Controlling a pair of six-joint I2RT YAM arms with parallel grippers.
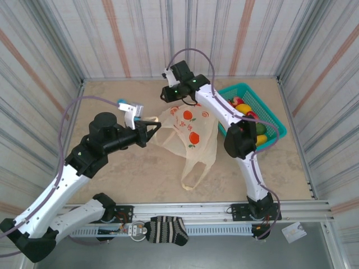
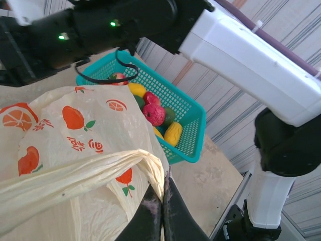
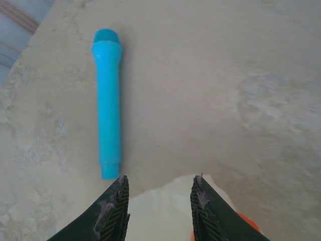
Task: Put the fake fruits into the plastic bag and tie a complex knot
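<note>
The left claw (image 2: 162, 201) is clenched on a gathered edge of the plastic bag (image 1: 190, 137), and the film is drawn out from that pinch. The right claw (image 3: 160, 181) is set at the bag's far rim. Its jaws stand apart, with the cream edge lying between the fingertips and no pinch to be seen. The coming move is judged to turn on this one relation: the rim lies directly under and between the right claw's fingers, so closing there should be enough to take it. The mouth could then be spread between the two claws. The bag's long axis is laid from the far side, where the claws are, toward the near edge, where a free loop handle (image 1: 192, 180) rests on the worktop (image 1: 129, 168). The fake fruits (image 2: 154, 113) are heaped in a teal basket (image 2: 191, 134) just beside the bag on its right (much nearer the right arm than the left), and none can be made out inside the bag. A blue cylinder (image 3: 109, 100) lies on the worktop beyond the right claw, apart from the rim.
</note>
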